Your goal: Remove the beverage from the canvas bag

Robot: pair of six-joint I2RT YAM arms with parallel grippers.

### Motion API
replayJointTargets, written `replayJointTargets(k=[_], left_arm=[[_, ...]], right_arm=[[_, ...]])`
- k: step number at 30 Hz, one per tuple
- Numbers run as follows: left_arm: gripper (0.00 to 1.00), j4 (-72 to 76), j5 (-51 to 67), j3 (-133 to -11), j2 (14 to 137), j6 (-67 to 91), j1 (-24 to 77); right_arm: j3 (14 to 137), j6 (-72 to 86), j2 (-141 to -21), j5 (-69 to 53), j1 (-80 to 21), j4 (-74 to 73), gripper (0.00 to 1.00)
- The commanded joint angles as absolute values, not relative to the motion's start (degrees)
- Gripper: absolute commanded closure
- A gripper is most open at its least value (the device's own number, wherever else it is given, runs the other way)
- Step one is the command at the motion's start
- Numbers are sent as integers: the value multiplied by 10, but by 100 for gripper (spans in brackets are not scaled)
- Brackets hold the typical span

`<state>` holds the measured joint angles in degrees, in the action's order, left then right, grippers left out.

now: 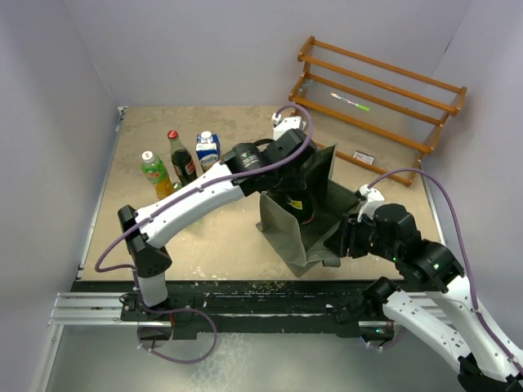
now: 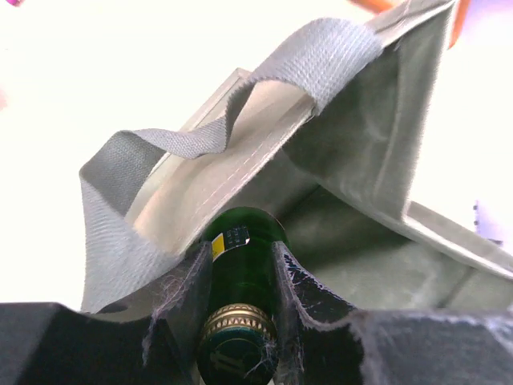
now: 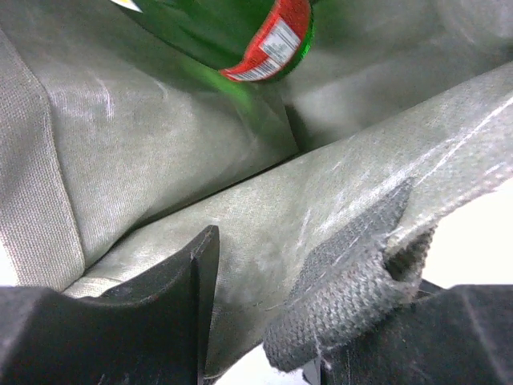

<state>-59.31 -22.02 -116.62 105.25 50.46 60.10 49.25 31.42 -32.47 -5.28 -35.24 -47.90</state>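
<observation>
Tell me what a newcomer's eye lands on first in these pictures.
The grey-green canvas bag in mid-table draws the eye, with the left gripper reaching into it, closed on the neck of a green bottle. The right gripper straddles the bag's rim on its own side. Three other drinks stand in a row at the far left, and a wooden rack sits at the far right.

On the tan tabletop (image 1: 221, 237), far left, side by side: green-labelled bottle (image 1: 155, 174), cola bottle (image 1: 181, 159), blue-and-white carton (image 1: 207, 150); mid-table, canvas bag (image 1: 286, 233); far right, wooden rack (image 1: 376, 98).
</observation>
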Motion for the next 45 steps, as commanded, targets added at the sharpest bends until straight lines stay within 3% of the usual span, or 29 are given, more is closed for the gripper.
replayJointTargets(k=[1, 16, 27, 38, 45], left_arm=[[100, -564, -209, -1235, 966, 557, 592], [100, -586, -181, -1297, 872, 633, 544], [100, -662, -276, -1381, 793, 609, 530], [100, -690, -362, -1252, 666, 577, 531], [100, -694, -360, -1123, 672, 571, 530]], right_arm=[[516, 324, -324, -27, -354, -483, 53], [527, 340, -359, -5, -354, -489, 53], [529, 341, -389, -8, -354, -493, 53], [554, 363, -395, 21, -354, -494, 53], [596, 366, -391, 59, -353, -534, 52]])
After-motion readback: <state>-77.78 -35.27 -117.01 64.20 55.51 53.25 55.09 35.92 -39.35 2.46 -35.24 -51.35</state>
